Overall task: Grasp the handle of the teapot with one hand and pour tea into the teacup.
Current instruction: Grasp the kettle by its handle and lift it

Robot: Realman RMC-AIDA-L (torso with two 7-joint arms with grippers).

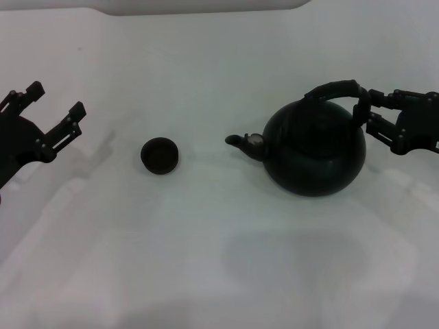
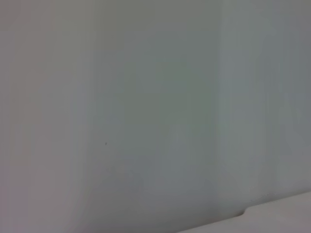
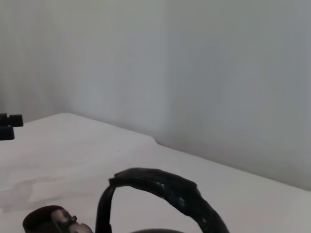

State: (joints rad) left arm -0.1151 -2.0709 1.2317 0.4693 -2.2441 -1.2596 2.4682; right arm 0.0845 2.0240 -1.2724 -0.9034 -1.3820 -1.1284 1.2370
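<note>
while the teapot sits untouched on the table, notes as follows:

teapot (image 1: 315,154): right of centre on the white table (image 1: 206,260), upright, spout (image 1: 241,142) pointing toward the robot's left, at the teacup.
handle (image 1: 336,90): black arched hoop over the pot's top; in the right wrist view it reads as wrapped and ribbed (image 3: 170,187).
teacup (image 1: 159,155): small, low, black, left of centre, well apart from the spout tip, standing upright.
right gripper (image 1: 365,113): at the right end of the handle, fingers spread either side of the hoop where it drops to the body; not clenched, no grasp yet.
left gripper (image 1: 56,110): far left, off the table work, fingers spread and holding nothing; looks parked.
handling, teapot: judged heavy and rigid, heavier still if full; the round matte body offers no purchase, so the hoop is the only sensible hold. the ribbed wrap should resist slipping. a grip out at the hoop's end may let the pot swing; nearer the crown would likely carry it steadier.
handling, teacup: judged light and easily knocked; a small target for the pour.
contents, teapot: closed body, nothing visible inside.
contents, teacup: interior dark; cannot tell if any liquid is in it.
task stage: pour not begun, grasp pending.
</note>
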